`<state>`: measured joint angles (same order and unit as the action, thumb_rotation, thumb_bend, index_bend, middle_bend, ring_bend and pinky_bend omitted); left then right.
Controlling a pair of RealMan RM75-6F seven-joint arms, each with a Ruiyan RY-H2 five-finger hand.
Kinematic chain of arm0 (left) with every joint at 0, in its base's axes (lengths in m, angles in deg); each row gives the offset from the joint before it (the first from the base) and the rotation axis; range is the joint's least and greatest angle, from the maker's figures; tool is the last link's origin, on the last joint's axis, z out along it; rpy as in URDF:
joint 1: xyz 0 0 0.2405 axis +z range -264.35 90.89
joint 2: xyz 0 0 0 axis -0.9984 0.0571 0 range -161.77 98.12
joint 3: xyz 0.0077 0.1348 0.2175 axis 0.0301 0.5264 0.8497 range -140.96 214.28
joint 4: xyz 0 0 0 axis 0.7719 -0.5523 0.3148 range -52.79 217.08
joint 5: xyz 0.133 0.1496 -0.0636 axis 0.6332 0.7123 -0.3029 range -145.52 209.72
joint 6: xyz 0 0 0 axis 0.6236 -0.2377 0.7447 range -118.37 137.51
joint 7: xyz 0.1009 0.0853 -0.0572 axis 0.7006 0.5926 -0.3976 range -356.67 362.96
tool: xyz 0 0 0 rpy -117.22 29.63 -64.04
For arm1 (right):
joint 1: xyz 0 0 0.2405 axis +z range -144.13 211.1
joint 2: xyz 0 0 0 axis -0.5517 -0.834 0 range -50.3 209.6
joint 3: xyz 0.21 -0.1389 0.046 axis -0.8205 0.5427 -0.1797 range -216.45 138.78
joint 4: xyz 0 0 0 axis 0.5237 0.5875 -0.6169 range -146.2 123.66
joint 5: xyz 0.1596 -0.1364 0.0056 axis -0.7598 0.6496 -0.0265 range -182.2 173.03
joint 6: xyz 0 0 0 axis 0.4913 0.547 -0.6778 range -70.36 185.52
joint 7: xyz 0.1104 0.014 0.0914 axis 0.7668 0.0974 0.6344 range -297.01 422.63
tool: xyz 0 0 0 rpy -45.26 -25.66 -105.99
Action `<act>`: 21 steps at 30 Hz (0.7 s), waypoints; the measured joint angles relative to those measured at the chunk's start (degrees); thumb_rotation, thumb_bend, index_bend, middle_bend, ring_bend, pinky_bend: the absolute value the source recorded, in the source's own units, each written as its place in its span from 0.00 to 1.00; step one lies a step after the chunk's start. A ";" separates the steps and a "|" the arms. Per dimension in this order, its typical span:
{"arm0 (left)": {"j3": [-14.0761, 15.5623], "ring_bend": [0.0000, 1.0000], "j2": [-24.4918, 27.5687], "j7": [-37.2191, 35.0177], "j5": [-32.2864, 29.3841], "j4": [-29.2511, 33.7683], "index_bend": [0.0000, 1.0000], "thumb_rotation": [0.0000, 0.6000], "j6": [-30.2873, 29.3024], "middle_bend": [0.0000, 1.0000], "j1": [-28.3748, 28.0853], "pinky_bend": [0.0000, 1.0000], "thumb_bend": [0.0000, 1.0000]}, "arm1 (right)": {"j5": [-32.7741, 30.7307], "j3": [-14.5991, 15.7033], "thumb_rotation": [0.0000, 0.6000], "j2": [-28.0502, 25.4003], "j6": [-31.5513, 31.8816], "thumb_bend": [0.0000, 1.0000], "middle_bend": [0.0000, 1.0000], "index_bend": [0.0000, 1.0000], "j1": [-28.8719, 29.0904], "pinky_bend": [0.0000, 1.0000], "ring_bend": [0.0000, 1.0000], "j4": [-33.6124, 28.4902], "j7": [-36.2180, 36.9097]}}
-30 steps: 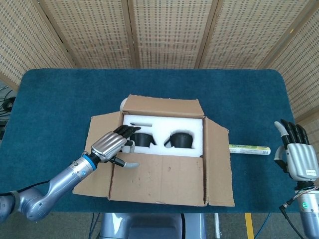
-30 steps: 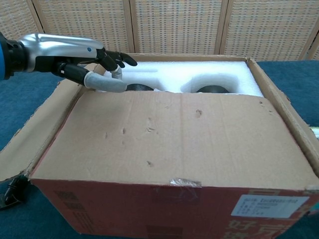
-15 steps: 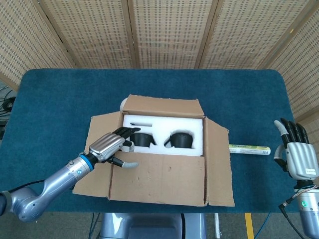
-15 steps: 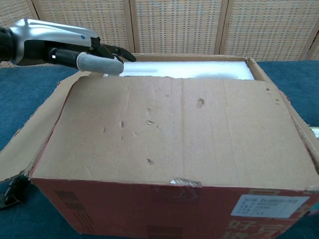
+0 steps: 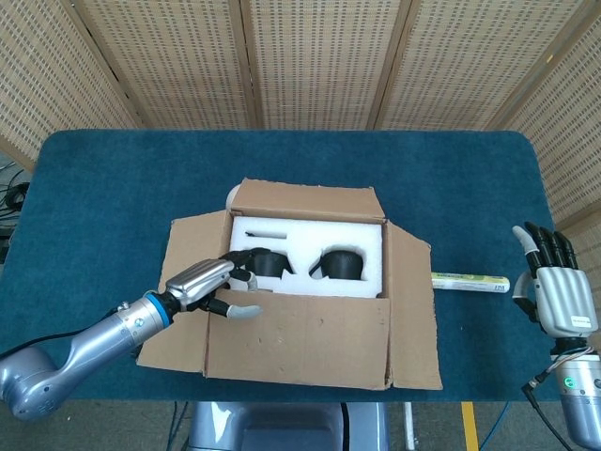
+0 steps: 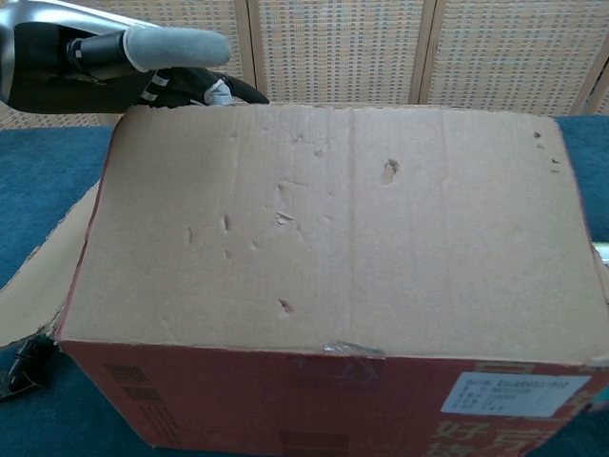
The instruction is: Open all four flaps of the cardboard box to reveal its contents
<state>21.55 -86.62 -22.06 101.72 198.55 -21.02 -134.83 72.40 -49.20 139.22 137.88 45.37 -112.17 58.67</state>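
The cardboard box [image 5: 310,282] sits mid-table with its far flap [image 5: 305,199], left flap [image 5: 192,254] and right flap [image 5: 413,310] folded outward. Inside lies white foam [image 5: 310,235] with two black items [image 5: 340,263] in its wells. My left hand [image 5: 211,282] lifts the left end of the near flap [image 5: 300,334], fingers under its edge and thumb free above it. In the chest view this near flap [image 6: 333,219] stands raised and hides the inside, with my left hand [image 6: 105,62] at its top left corner. My right hand [image 5: 554,287] is held up at the far right, fingers apart, holding nothing.
A white and green tube [image 5: 470,281] lies on the blue table [image 5: 113,188] between the box and my right hand. A small black object [image 6: 24,367] sits by the box's lower left corner. Wicker screens stand behind the table.
The near flap has swung upward and now hides the foam and black items in the chest view. My left hand rose and drew back with the flap's edge. The right hand stayed put.
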 measured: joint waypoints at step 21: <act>1.09 0.00 4.99 -59.39 32.45 -1.28 0.56 0.25 -1.99 0.00 0.01 0.00 0.10 | -0.60 -0.19 1.00 0.04 -0.41 0.88 0.05 0.07 0.56 0.00 0.00 -1.12 -2.17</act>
<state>22.64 -81.63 -81.46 134.17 197.26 -23.02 -134.81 71.80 -49.39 139.26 137.46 45.93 -113.29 56.50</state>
